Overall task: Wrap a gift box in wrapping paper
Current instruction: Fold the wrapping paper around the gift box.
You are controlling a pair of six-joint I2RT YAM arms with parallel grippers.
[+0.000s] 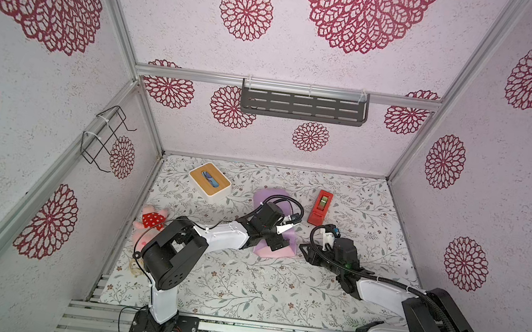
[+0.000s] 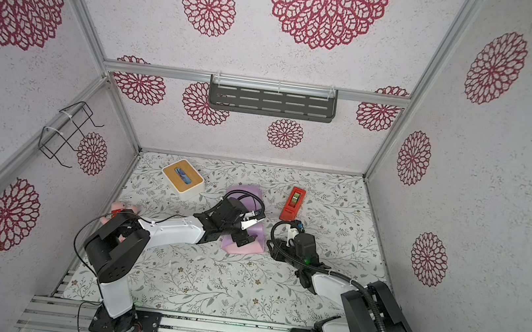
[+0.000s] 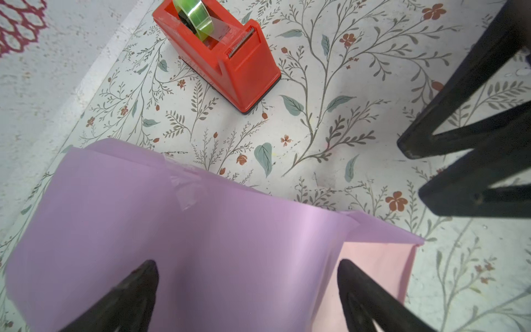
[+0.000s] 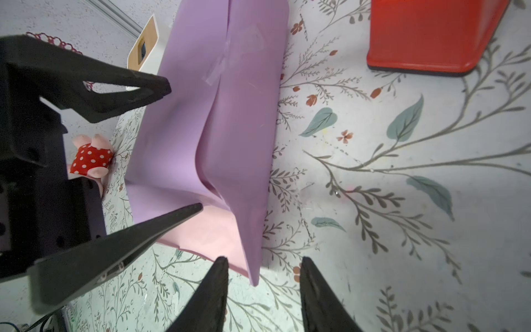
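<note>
Wrapping paper [image 3: 201, 244] (taped) lies near dispenser [image 3: 244, 74] holding green tape [image 3: 198, 14].

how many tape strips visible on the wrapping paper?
1. One clear tape strip crosses the overlapping seam of the wrapping paper, toward its end nearer the tissue box. Others may be hidden under the left arm or on unseen faces.

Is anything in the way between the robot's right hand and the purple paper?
Nothing visible does. The right hand stands open right beside the loose corner of the lilac-and-pink wrapping paper sheet.
</note>
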